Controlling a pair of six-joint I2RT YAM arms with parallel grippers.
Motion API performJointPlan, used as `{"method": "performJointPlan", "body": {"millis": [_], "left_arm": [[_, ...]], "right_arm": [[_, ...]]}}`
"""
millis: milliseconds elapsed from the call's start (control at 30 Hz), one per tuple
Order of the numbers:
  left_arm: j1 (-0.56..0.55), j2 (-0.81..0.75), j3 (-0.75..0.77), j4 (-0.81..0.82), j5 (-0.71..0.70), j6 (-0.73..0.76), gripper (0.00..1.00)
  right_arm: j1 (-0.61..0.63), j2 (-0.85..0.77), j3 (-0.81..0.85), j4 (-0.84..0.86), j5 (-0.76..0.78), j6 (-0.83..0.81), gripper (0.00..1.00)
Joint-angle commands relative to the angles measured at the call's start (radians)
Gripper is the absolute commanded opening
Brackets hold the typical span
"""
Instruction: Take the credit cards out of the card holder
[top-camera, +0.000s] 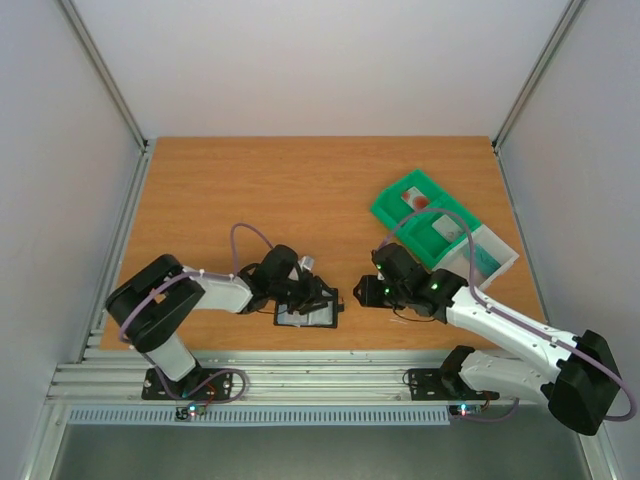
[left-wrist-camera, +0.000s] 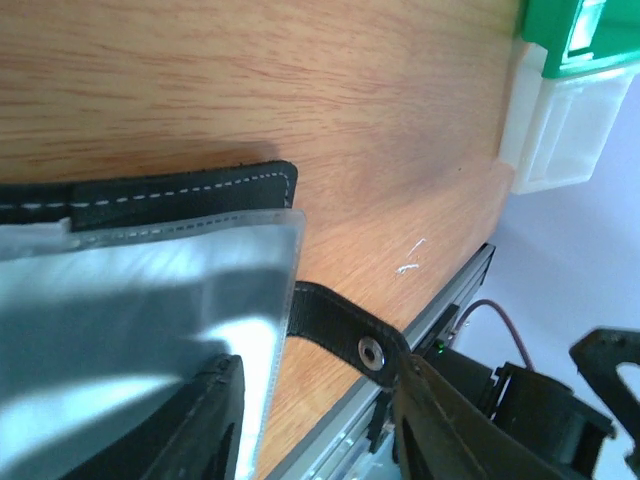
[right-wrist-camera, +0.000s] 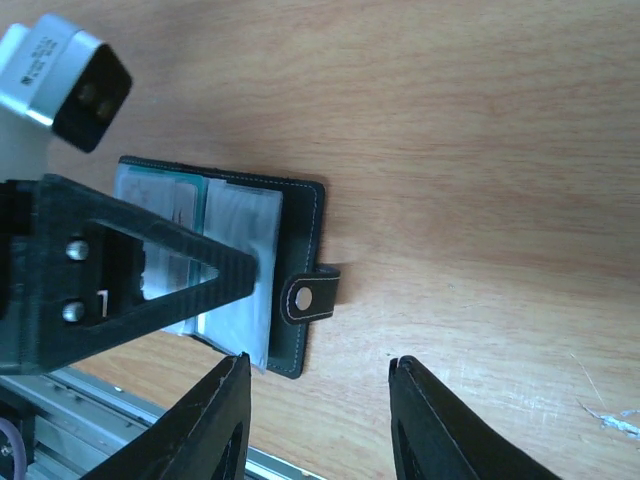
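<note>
Card holder (right-wrist-camera: 300, 230) lies open beneath left jaws.

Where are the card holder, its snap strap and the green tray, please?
card holder (right-wrist-camera: 300, 230): right wrist view, on its black stitched cover.
snap strap (right-wrist-camera: 306, 297): right wrist view, on the metal snap.
green tray (top-camera: 385, 212): top external view, on its left rim.

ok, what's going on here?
The left end effector sits over the open card holder, jaws apart, with one finger over its clear sleeve. The right end effector hovers open just right of the holder, holding nothing. A pale card with a red mark lies in the green tray at back right.
</note>
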Motion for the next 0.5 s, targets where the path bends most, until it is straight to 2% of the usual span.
{"method": "performJointPlan", "body": {"millis": [0,67,267,467], "left_arm": [[-0.009,0.056,0.035,0.127,0.048,-0.031,0.39],[-0.009,0.042,0.028,0.110,0.031,-0.027,0.37],[-0.003,-0.085,0.053,-0.093,-0.017,0.067,0.36],[0.052,-0.296,0.085,-0.377,-0.112,0.178,0.43]], "right_arm": [[0.004,-0.024,-0.004,-0.019,-0.002,0.018,0.40],[0.004,-0.027,-0.004,-0.010,-0.020,0.025,0.40],[0.007,-0.023,-0.018,0.043,-0.066,0.068,0.40],[0.029,0.020,0.002,0.100,-0.111,0.085,0.39]]}}
